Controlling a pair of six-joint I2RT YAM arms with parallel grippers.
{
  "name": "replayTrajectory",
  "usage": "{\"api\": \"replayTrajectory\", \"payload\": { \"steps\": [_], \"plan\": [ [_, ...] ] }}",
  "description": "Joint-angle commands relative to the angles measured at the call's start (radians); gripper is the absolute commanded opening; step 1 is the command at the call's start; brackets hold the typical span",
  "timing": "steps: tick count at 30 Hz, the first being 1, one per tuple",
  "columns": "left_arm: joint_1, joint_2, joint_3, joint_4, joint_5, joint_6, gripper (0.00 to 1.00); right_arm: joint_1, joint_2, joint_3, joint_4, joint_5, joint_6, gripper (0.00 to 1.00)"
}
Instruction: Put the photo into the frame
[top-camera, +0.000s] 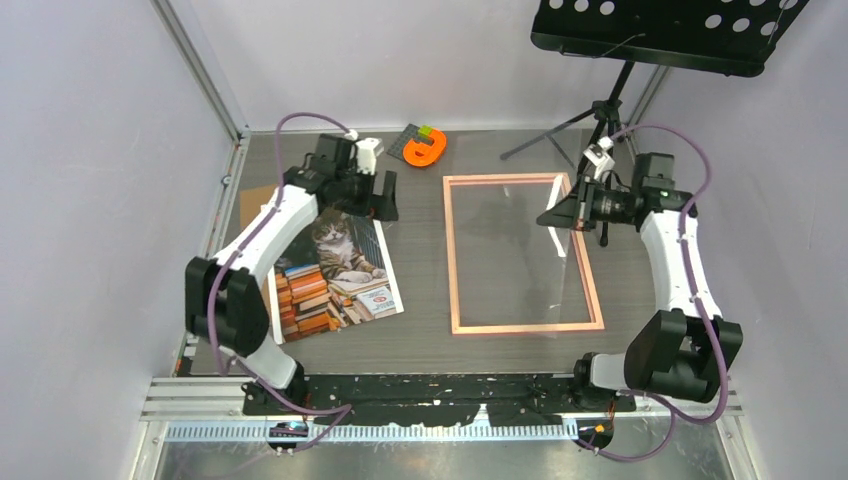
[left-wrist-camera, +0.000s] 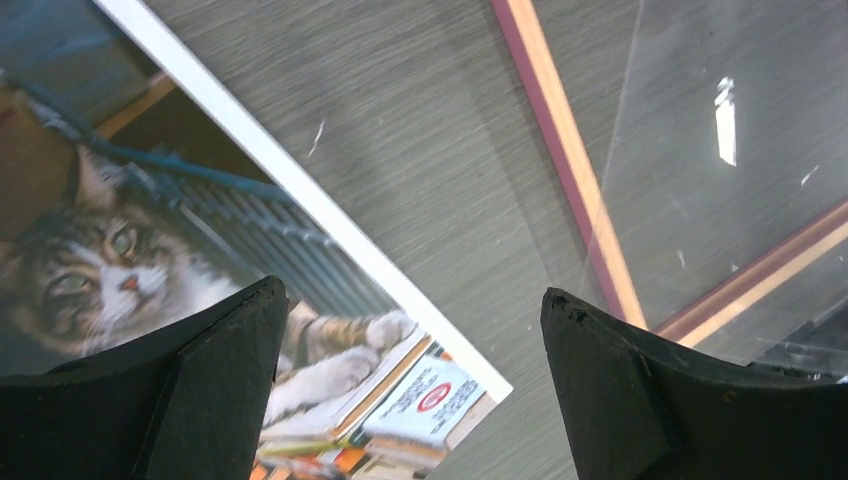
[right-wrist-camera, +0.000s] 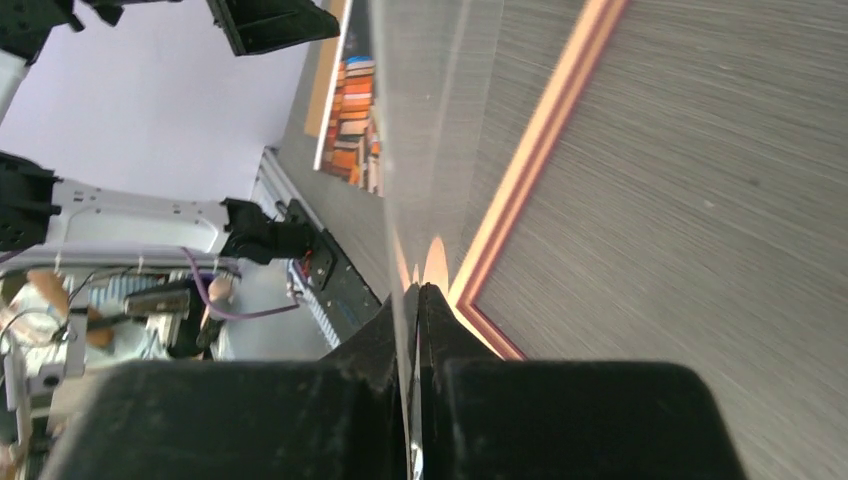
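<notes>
Our left gripper (left-wrist-camera: 410, 300) hung with its jaws spread wide and nothing between them. One finger (left-wrist-camera: 215, 385) was over the cat and the other was out over bare table (top-camera: 430, 345). Right under it lay the photo (top-camera: 335, 265), flat on the left side of the table and a bit askew. A strip of bare table sat between its white border and the frame (top-camera: 452, 255).

Over on the other side, our right gripper (right-wrist-camera: 418, 290) was pinched tight on the edge of the clear pane (right-wrist-camera: 430, 120), near the frame's far right corner. The pane looked tipped up off the pink rail there, but honestly we couldn't tell how high.

So the step in hand, as we read it, was taking the clear pane off the frame. Our guess was to move the left gripper right to the frame and close gently on the pane's edge, leaving the photo where it lies. Meanwhile the right side should keep moving that pane off the frame to the right, before the photo goes in.
</notes>
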Motion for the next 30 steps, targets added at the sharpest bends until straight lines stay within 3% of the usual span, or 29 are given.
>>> {"api": "replayTrajectory", "payload": {
  "steps": [1,5,11,17,23,30],
  "plan": [
    [-0.087,0.103,0.119,0.026,-0.104,-0.081,0.95,-0.082,-0.026,0.092,-0.351,0.080,-0.265,0.06],
    [-0.158,0.214,0.202,0.021,-0.129,-0.152,0.94,-0.119,0.015,0.108,-0.428,0.176,-0.333,0.06],
    [-0.207,0.297,0.237,0.052,-0.092,-0.236,0.93,-0.160,0.066,0.104,-0.416,0.246,-0.347,0.06],
    [-0.252,0.347,0.252,0.082,-0.148,-0.285,0.89,-0.221,0.137,0.135,-0.424,0.241,-0.393,0.06],
    [-0.316,0.454,0.365,0.014,-0.226,-0.307,0.87,-0.254,0.185,0.156,-0.486,0.240,-0.472,0.06],
    [-0.347,0.570,0.452,-0.078,-0.244,-0.356,0.76,-0.300,0.206,0.153,-0.538,0.232,-0.551,0.06]
  ]
}}
